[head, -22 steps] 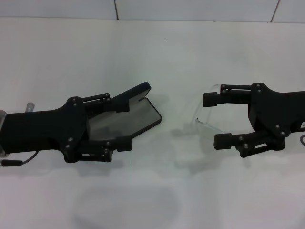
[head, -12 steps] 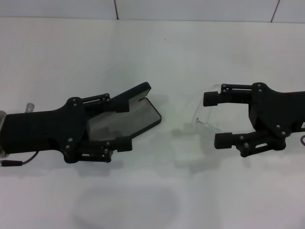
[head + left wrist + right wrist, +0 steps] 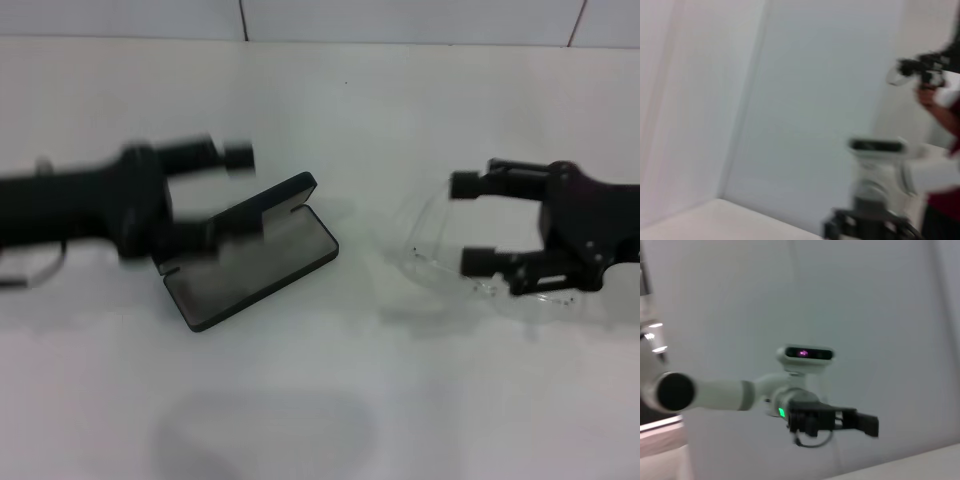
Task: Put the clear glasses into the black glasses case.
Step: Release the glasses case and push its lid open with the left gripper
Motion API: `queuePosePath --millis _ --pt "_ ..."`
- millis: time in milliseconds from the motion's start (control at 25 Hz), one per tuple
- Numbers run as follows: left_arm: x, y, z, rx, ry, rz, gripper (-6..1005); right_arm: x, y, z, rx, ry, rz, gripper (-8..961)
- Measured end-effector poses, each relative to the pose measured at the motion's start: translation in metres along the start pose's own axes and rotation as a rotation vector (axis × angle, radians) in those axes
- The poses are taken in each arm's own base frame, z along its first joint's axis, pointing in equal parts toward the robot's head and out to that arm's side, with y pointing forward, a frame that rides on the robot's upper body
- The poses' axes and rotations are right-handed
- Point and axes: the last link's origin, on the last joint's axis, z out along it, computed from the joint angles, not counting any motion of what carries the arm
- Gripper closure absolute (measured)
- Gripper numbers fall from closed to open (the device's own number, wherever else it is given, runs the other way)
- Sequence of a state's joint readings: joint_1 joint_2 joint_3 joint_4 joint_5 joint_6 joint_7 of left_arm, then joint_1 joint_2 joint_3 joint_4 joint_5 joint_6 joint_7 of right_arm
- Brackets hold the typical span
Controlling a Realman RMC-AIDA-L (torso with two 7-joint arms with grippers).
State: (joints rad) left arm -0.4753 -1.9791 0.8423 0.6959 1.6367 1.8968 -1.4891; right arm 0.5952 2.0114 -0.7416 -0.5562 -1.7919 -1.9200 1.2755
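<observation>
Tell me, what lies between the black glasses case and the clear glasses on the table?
Nothing: in the head view, only bare white table separates the open black glasses case from the clear glasses.

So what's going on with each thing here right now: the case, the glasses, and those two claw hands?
black glasses case: open, lid propped up, grey lining showing, nothing inside, resting on the table.
clear glasses: outside the case, on the table below the right gripper; not gripped.
left gripper: fingers apart, holding nothing, beside the case.
right gripper: fingers apart, high above the glasses.
</observation>
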Motion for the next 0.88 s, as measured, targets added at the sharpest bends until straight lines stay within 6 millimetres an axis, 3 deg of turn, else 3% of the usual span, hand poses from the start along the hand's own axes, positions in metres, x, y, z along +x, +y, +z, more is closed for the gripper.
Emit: queuePosePath --millis 120,200,440,720,880 --pt "0.018 -0.013 0.000 0.075 -0.010 -0.022 182 0.003 0.000 -0.020 0.109 -0.056 0.009 96" --pt "0.037 -0.028 0.011 0.165 -0.102 -0.039 185 0.004 0.001 -0.045 0.231 -0.137 0.012 96" --pt "0.048 -0.041 0.055 0.334 -0.461 -0.022 203 0.012 0.021 -0.112 0.558 -0.384 -0.003 96" --pt "0.029 -0.052 0.103 0.500 -0.833 0.013 268 0.027 0.057 -0.141 0.681 -0.505 -0.065 96" --pt "0.025 -0.055 0.114 0.543 -0.903 0.063 296 0.029 0.061 -0.143 0.691 -0.505 -0.069 96"
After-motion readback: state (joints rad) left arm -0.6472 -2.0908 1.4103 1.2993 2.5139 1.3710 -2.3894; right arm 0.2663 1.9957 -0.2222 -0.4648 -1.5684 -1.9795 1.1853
